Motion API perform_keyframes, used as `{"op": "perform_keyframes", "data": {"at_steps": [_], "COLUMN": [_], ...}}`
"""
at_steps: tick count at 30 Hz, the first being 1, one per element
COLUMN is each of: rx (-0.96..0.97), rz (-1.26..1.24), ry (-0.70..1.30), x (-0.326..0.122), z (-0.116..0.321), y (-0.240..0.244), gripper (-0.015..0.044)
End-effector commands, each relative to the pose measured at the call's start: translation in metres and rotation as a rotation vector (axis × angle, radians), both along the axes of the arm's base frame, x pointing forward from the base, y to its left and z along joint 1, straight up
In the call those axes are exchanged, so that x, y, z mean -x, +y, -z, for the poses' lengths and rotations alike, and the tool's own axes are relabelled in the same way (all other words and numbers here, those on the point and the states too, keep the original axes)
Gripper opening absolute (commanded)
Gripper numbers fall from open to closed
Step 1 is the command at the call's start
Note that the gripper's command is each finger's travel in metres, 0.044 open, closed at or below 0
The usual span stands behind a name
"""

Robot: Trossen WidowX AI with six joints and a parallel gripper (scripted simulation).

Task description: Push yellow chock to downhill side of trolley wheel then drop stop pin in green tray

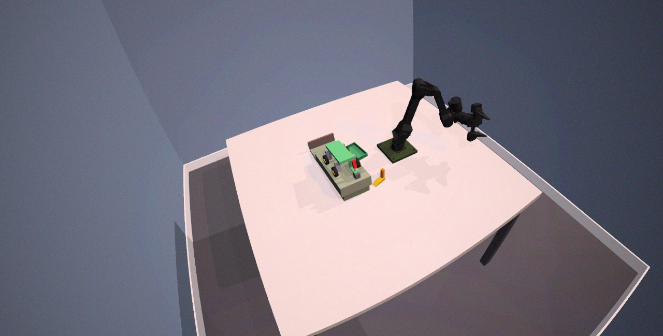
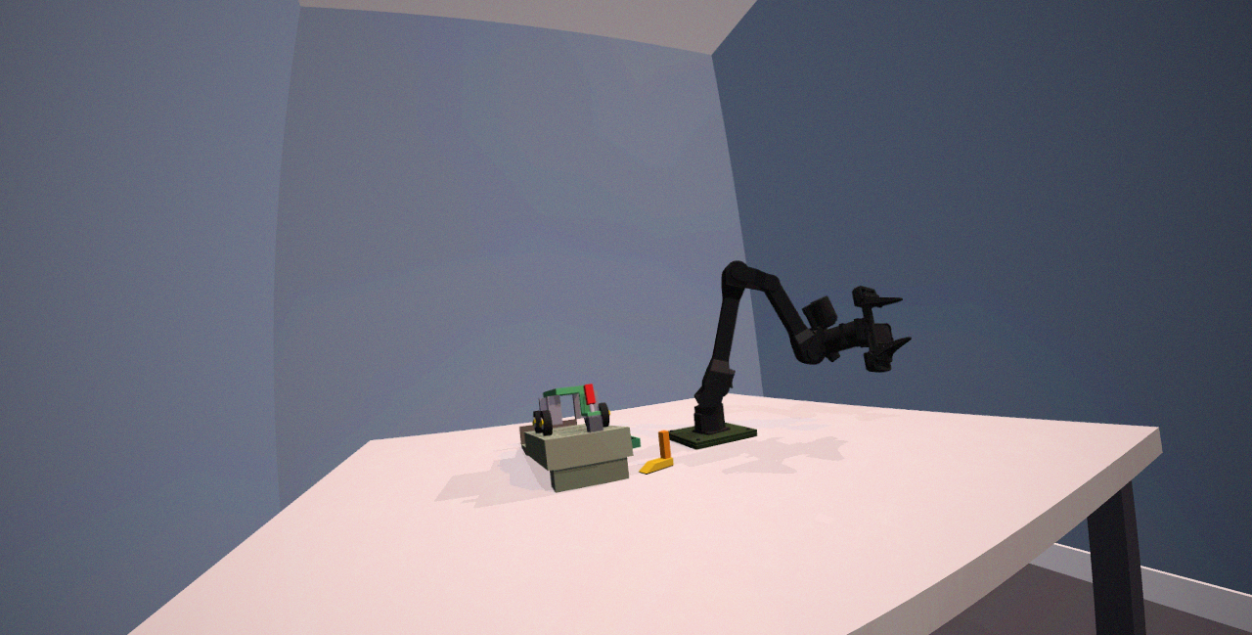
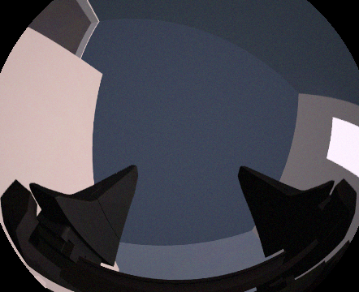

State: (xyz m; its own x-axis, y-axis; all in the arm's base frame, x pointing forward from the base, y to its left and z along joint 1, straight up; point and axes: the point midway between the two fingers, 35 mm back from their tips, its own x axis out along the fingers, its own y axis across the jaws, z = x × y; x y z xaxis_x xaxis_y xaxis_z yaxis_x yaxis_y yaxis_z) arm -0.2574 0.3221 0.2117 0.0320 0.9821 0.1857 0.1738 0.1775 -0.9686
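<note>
The trolley [image 1: 340, 151] [image 2: 565, 391] with a green top and black wheels stands on the grey-green ramp [image 1: 356, 188] [image 2: 588, 449]. The red-headed stop pin [image 1: 354, 163] [image 2: 589, 393] is upright in its holder at the ramp's near end, beside the trolley. The yellow chock [image 1: 379, 180] [image 2: 656, 465] with its orange handle upright sits on the table, just right of the ramp's near end. The green tray [image 1: 357, 150] [image 2: 636, 441] is behind the ramp, mostly hidden in the exterior view. My gripper [image 1: 486, 126] [image 2: 906, 319] [image 3: 191, 172] is open and empty, high at the right, far from all of them.
The arm's dark base plate [image 1: 397, 149] [image 2: 713, 435] stands on the table [image 1: 393, 250] [image 2: 490, 561], right of the tray and chock. A brown end board [image 1: 320, 141] stands at the ramp's far end. The wrist view shows mainly walls and a table edge.
</note>
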Motion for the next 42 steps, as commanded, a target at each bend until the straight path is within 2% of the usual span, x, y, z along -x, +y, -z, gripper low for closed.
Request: {"op": "perform_keyframes", "data": {"at_steps": [1, 8, 17, 26, 34, 42], "rx": [0.001, 0.062, 0.145, 0.209, 0.225, 0.184], "rz": [-0.004, -0.004, 0.083, 0.218, 0.394, 0.616], "ry": [-0.001, 0.135, 0.413, 0.728, 1.017, 1.302], "x": [0.0, -0.031, -0.098, -0.177, -0.256, -0.334], "z": [0.0, 0.008, 0.017, 0.028, 0.04, 0.053], "y": [0.001, 0.041, 0.089, 0.117, 0.119, 0.097], "gripper": [0.0374, 0.019, 0.019, 0.019, 0.019, 0.019]}}
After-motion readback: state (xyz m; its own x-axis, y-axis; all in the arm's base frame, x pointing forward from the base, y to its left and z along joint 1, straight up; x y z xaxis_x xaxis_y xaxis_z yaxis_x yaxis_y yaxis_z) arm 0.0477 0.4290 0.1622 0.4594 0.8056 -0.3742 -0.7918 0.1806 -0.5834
